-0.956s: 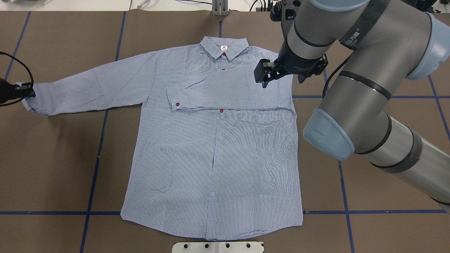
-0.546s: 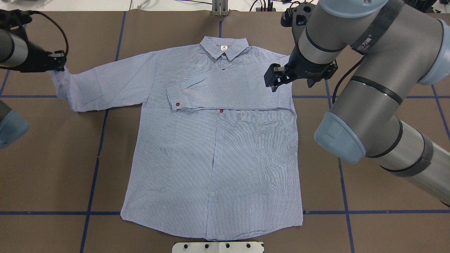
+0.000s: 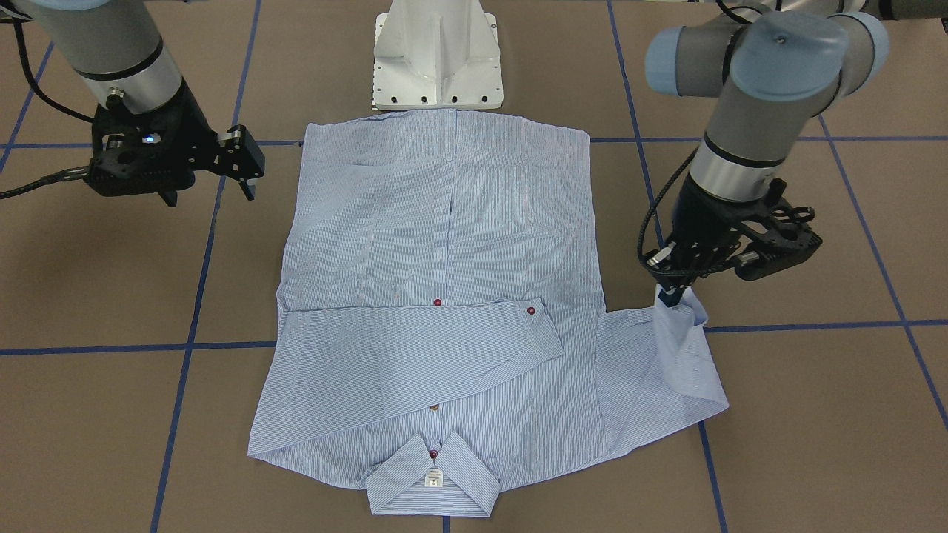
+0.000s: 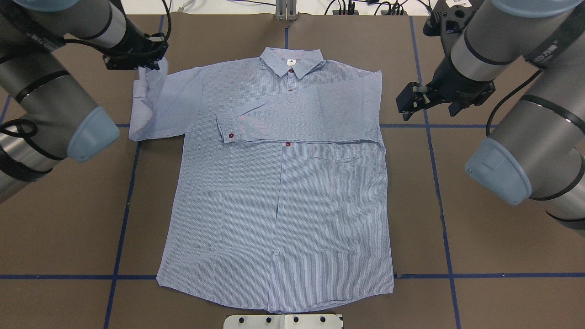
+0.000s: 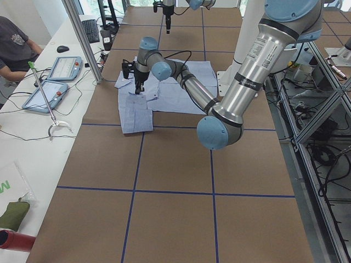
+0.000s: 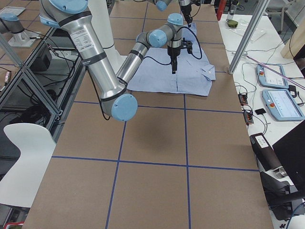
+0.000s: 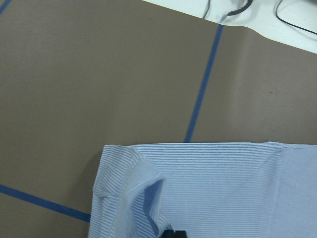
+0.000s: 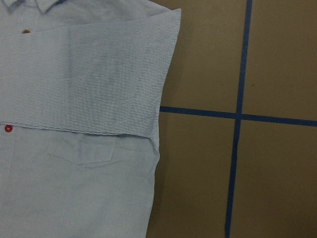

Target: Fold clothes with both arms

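A striped shirt [image 4: 279, 205] is spread on the worktop [image 4: 480, 246], its sleeve [image 4: 153, 107] pinched in the left tool [image 3: 670, 297]; the right tool [image 4: 408, 108] is held wide.

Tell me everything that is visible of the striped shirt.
The shirt is light blue-and-white, finely striped, thin woven cloth by its look. It lies flat, front up, on the brown table, collar away from the robot. It shows red buttons and a chest pocket. One sleeve is folded across the chest. The other sleeve is doubled over, its cuff pinched and raised by the left claw. The right claw hangs open beside it, not touching.
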Motion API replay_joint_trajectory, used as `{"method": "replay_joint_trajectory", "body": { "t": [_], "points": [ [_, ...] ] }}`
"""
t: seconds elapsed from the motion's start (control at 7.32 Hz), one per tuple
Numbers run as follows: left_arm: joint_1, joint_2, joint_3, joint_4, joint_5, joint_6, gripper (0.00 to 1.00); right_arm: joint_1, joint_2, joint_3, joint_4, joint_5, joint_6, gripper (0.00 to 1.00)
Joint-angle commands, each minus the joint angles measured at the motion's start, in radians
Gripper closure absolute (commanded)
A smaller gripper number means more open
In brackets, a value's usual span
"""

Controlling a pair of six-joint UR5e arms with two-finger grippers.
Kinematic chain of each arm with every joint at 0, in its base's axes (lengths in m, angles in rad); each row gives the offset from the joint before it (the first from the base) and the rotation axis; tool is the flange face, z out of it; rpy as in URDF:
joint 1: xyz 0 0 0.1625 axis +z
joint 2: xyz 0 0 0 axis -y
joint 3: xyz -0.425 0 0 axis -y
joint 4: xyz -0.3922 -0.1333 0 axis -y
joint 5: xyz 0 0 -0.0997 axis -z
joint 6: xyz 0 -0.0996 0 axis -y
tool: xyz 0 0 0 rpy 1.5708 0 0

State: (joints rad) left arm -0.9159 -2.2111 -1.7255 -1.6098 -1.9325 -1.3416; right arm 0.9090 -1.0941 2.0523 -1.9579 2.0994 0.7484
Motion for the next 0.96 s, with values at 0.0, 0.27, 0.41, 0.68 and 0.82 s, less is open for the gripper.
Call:
{"method": "replay_joint_trajectory", "body": {
  "t": [0.0, 0.27, 0.41, 0.68, 0.82],
  "points": [
    [0.043, -0.227, 0.154, 0.022, -0.022, -0.156, 1.00, 0.060, -0.090, 0.014, 0.007, 0.042, -0.114, 0.00],
    [0.071, -0.397, 0.294, 0.021, -0.040, -0.269, 1.00, 0.109, -0.145, 0.014, 0.008, 0.056, -0.216, 0.00],
    [0.072, -0.435, 0.306, 0.021, -0.061, -0.301, 1.00, 0.119, -0.153, 0.011, 0.008, 0.056, -0.236, 0.00],
    [0.097, -0.469, 0.308, 0.021, -0.076, -0.353, 1.00, 0.117, -0.156, 0.005, 0.010, 0.057, -0.236, 0.00],
    [0.104, -0.472, 0.307, 0.021, -0.076, -0.356, 1.00, 0.117, -0.156, 0.005, 0.010, 0.056, -0.236, 0.00]
  ]
}}
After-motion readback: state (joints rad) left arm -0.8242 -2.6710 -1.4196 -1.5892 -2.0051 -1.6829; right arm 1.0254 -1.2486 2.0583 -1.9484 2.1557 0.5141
